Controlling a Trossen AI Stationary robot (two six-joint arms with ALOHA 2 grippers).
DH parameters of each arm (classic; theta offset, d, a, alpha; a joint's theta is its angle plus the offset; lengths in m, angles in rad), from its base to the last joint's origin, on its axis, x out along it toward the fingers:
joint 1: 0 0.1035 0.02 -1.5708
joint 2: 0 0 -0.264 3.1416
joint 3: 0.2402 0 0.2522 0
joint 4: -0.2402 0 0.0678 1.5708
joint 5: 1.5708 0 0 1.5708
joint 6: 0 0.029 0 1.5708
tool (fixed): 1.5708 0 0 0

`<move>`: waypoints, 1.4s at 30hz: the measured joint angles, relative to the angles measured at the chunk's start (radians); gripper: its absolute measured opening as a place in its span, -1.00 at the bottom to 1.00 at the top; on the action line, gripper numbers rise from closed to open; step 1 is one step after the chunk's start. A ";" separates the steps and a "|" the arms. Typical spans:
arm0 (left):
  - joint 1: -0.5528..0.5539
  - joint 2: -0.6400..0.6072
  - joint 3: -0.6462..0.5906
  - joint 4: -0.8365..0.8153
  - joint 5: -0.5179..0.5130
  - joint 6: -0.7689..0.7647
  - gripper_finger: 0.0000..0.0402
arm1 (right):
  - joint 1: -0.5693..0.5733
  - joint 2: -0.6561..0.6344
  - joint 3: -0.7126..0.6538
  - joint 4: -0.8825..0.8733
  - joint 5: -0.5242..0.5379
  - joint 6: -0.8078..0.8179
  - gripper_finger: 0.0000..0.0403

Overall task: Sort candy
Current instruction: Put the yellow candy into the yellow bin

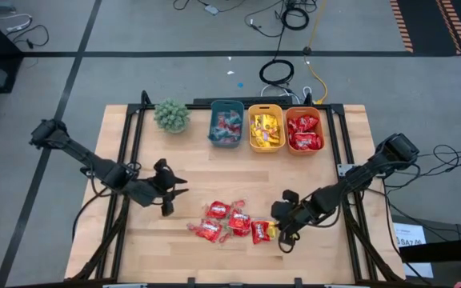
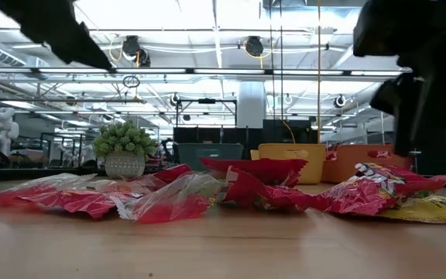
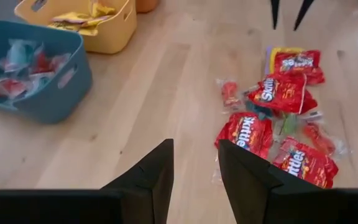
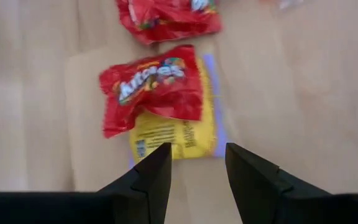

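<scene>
Loose candy (image 1: 229, 222) lies in a cluster on the wooden table (image 1: 174, 256) near its front edge: shiny red packets, some overlapping, plus a few small clear-wrapped pieces.

At the cluster's right end a yellow packet (image 4: 174, 134) lies flat, half covered by a red packet (image 4: 151, 87).

Right gripper (image 1: 282, 234) hovers just beside that yellow packet; jaws spread a little, nothing between them.

Left gripper (image 1: 169, 194) sits to the left of the cluster, apart from it; jaws slightly parted, empty, above bare wood.

Along the back of the table stand three bins in a row:
- teal bin (image 1: 226, 125) with pale blue and red pieces
- yellow bin (image 1: 266, 129) with yellow packets
- orange bin (image 1: 304, 130) with red packets

A green spiky plant (image 1: 171, 115) stands left of the teal bin.
</scene>
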 joint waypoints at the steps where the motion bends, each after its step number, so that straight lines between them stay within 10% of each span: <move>1: 0.000 -0.017 -0.038 0.056 0.001 0.016 -0.32 | -0.003 0.009 0.023 -0.023 0.012 -0.011 -0.30; 11: 0.065 -0.237 -0.504 0.801 0.236 0.126 -0.32 | -0.016 0.160 0.121 -0.031 -0.031 0.065 -0.22; 20: 0.158 -0.272 -0.562 0.853 0.406 0.162 -0.32 | -0.030 0.335 0.177 -0.036 -0.069 0.066 0.08; 28: 0.305 -0.271 -0.562 0.833 0.530 0.209 -0.32 | -0.068 0.311 0.221 -0.171 -0.165 0.243 -0.87; 42: 0.455 -0.270 -0.562 0.831 0.657 0.256 -0.32 | -0.249 0.158 0.564 -0.787 0.146 0.136 -0.99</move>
